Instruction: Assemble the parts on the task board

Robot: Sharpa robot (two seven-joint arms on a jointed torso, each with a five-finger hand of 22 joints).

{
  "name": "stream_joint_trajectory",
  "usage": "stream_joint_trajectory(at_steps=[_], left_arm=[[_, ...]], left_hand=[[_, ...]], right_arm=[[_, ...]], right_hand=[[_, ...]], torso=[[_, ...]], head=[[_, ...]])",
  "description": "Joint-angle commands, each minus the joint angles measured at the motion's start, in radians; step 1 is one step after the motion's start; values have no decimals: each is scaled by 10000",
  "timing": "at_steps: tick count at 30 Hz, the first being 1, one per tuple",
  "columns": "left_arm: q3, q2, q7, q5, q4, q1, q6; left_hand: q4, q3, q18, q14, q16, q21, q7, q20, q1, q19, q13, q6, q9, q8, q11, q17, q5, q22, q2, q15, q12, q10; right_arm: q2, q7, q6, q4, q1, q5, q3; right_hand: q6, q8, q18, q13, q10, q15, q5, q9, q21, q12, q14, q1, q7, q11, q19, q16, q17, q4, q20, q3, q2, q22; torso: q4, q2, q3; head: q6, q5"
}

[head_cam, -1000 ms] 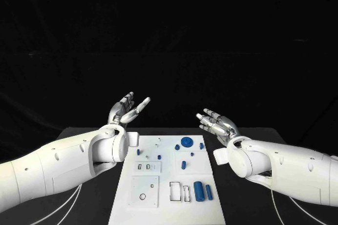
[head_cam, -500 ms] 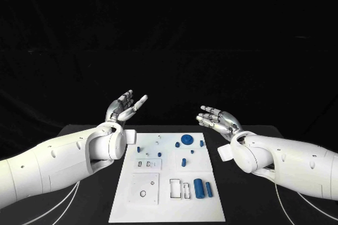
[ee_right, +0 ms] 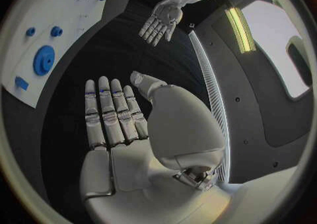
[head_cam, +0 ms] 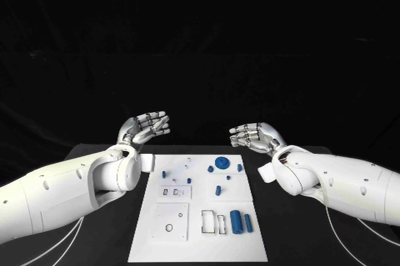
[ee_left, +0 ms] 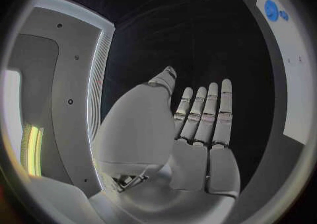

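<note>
**Both hands raised and empty beyond the task board**

The white rectangular task board (head_cam: 198, 208) is lying flat at the middle of the black table (head_cam: 100, 231). The small blue parts are resting on it: a round blue disc (head_cam: 222, 162) toward the board's far end and two upright-lying blue cylinders (head_cam: 239, 221) near its near right corner. The left silver hand (head_cam: 146, 127) is hovering beyond the board's far left corner, fingers extended side by side, holding nothing. The right silver hand (head_cam: 253, 135) is hovering beyond the far right corner, likewise extended and empty. Neither is touching the board.
</note>
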Motion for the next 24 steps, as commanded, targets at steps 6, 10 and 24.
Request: stream_joint_trajectory(at_steps=[6,10,24], left_arm=[[7,-504,-264,-391,830,164,1007],[10,-764,-201,-612,1251,210,1068],[41,-1351,-220,-935,2247,342,1208]], left_hand=[[-294,552,209,1907,1104,1129,259,-703,364,1846,-116,1246,163,504,-568,661,-19,420,-71,-713,195,1839],[-379,743,215,2178,1181,1347,158,-837,431,2054,-173,1593,198,633,-696,776,0,515,-99,-839,169,2281],[-339,1173,180,2586,1023,1735,37,-1021,207,2209,-276,1969,205,666,-830,965,-14,696,-363,-983,-294,2951]], right_arm=[[178,-893,187,-368,320,-4657,38],[287,-1375,294,-482,462,-6069,68],[652,-3688,1229,-542,800,-10619,168]], right_hand=[[699,129,79,25,1012,-429,132,26,696,-173,1247,-135,132,-331,1091,383,207,-323,-440,713,-420,276],[1058,256,65,38,1522,-643,336,99,1062,-135,1774,-162,-23,-507,1426,569,370,-422,-663,683,-499,469],[1392,182,61,73,2143,-1559,250,201,3826,-392,5425,-604,-418,-1027,4014,2901,1867,-448,-1678,25,-850,1997]], torso=[[177,439,-63],[235,594,-86],[443,1094,-329]], head=[[0,-107],[-3,-150],[-45,-508]])
